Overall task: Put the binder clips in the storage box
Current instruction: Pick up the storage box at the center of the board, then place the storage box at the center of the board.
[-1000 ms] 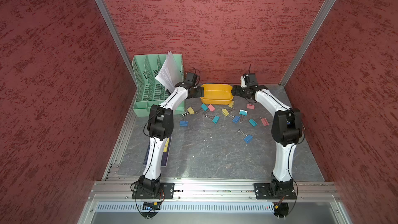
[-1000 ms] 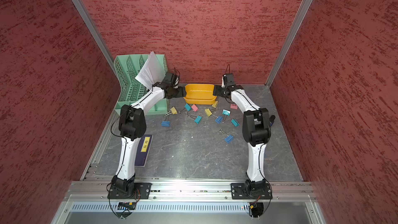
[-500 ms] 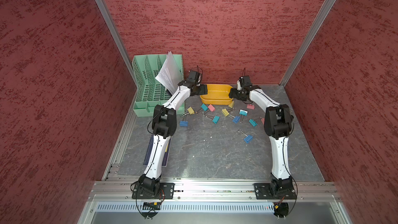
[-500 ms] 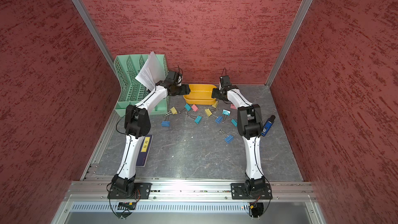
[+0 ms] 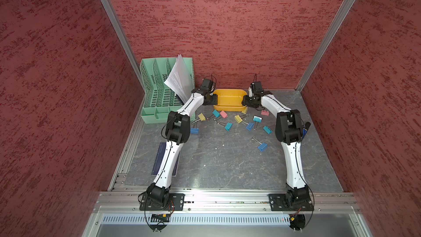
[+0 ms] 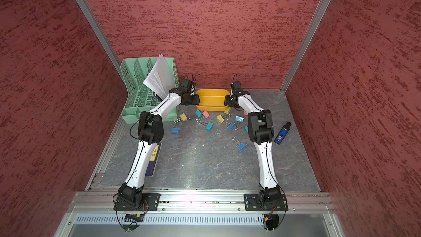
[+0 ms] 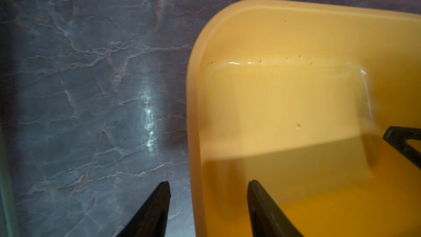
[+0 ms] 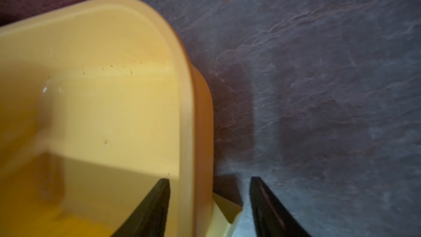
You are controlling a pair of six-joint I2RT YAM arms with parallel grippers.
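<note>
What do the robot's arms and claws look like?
The left arm and right arm are white shells with black joints and bases, with thin black cables alongside. The left gripper and right gripper each have two black tapered fingers.
</note>
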